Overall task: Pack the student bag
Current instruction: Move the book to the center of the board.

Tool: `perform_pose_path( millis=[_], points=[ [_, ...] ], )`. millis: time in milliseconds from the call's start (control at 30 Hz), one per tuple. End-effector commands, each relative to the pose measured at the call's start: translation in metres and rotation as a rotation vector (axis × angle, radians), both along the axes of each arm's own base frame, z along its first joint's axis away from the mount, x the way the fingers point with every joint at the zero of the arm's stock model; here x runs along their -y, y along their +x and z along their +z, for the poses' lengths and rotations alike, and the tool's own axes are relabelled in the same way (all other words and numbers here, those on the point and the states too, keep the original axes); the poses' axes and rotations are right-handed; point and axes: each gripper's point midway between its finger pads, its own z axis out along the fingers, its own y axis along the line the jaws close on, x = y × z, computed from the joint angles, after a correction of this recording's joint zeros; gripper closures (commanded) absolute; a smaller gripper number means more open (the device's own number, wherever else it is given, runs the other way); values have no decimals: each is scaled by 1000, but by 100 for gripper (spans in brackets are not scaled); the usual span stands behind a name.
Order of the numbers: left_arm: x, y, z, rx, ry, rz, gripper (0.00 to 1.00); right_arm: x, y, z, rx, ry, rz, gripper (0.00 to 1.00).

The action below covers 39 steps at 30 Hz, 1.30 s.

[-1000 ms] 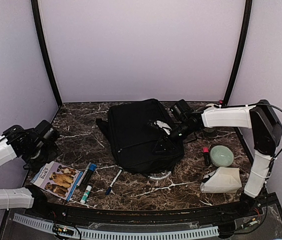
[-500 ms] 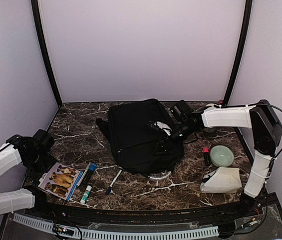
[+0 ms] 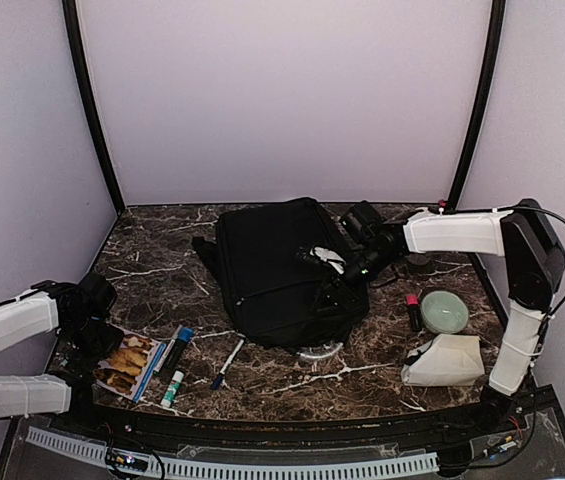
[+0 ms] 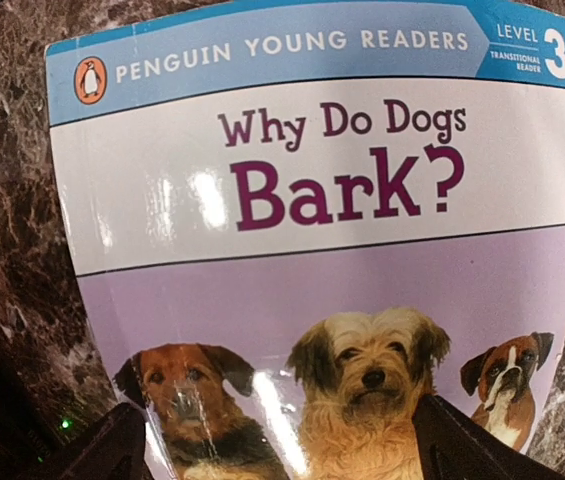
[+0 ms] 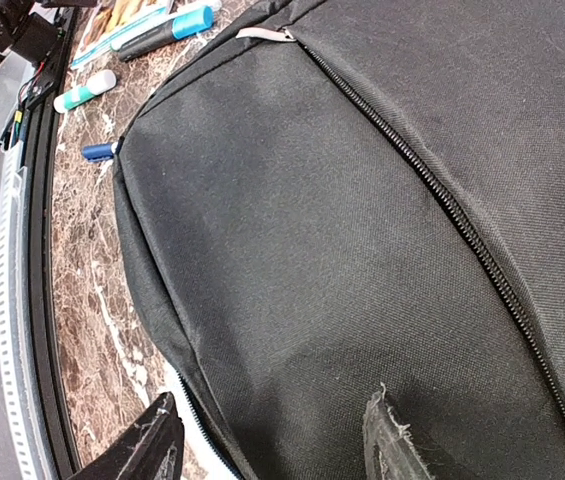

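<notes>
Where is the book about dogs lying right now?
In the top view, the book lies flat at the table's near left corner, under the open left fingers, a blue-capped marker just to its right.

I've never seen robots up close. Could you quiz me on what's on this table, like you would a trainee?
1. True or false: the right gripper is over the student bag.
2. The book lies: A, on the table below the left gripper; B, on top of the bag; C, inside the bag.
3. What title is printed on the book's cover?

Key: 1 true; 2 A; 3 Why Do Dogs Bark?
</notes>
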Motion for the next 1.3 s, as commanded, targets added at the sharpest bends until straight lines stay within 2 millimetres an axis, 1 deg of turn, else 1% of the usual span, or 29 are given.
perform_pose_path(
  millis=[0,33,167,233,333,533,600,700,800,900,1000,1100,1167,1267],
  points=[
    [3,16,-10,19,-9,-17,3,1,4,-2,2,-18,6,39],
    [0,22,-9,27,13,-28,4,1,4,-1,2,-17,2,39],
    [-7,57,0,68,100,-135,3,-4,5,1,-23,-8,-2,39],
    [-11,69,3,47,145,-181,3,-7,6,4,-25,-7,1,39],
    [-13,95,7,48,194,-242,2,-10,6,9,-8,-7,5,39],
    [-8,147,5,84,243,-368,2,-12,1,14,18,-18,14,39],
    [1,164,-2,93,220,-431,2,-11,-1,14,23,-25,17,39],
    [14,180,-9,105,179,-484,3,-10,-3,13,33,-33,20,39],
    [25,191,-9,154,141,-510,6,-9,-4,14,44,-36,19,39],
    [38,203,-4,208,133,-561,8,-11,-4,15,45,-34,22,40],
    [54,217,6,251,150,-644,7,-15,-7,16,44,-35,33,40],
    [70,228,23,322,186,-744,7,-19,-9,16,42,-33,45,39],
    [70,226,36,333,209,-751,7,-20,-11,15,38,-37,50,39],
    [53,208,61,317,251,-669,5,-20,-14,15,41,-36,58,39]
  ],
)
